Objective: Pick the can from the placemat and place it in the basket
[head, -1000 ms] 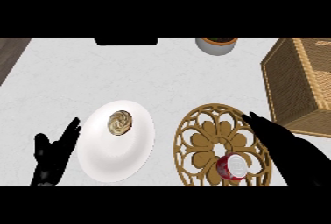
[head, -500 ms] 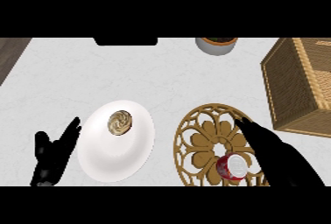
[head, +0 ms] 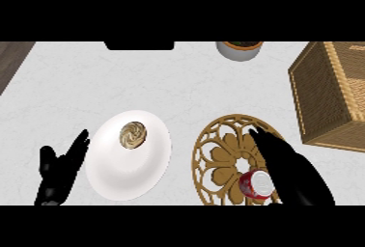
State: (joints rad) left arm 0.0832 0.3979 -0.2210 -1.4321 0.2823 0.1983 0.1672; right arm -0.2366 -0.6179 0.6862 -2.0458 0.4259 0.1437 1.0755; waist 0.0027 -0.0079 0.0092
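Note:
A red can (head: pixel 255 185) with a silver top stands on the round golden openwork placemat (head: pixel 222 154), near its lower right edge. My right hand (head: pixel 288 168) hovers over the mat's right side with straight fingers, just right of the can and partly covering it. The wicker basket (head: pixel 331 91) stands at the right edge of the counter. At the lower left my left hand (head: pixel 61 169) rests open, fingers up, beside the white plate.
A white plate (head: pixel 125 164) holding a swirled brown pastry (head: pixel 133 134) lies left of the placemat. A grey pot (head: pixel 240 49) stands at the back. A dark object (head: pixel 139 45) sits at the back edge.
My right hand has slid left over the placemat, closer to the can. The left hand has not moved.

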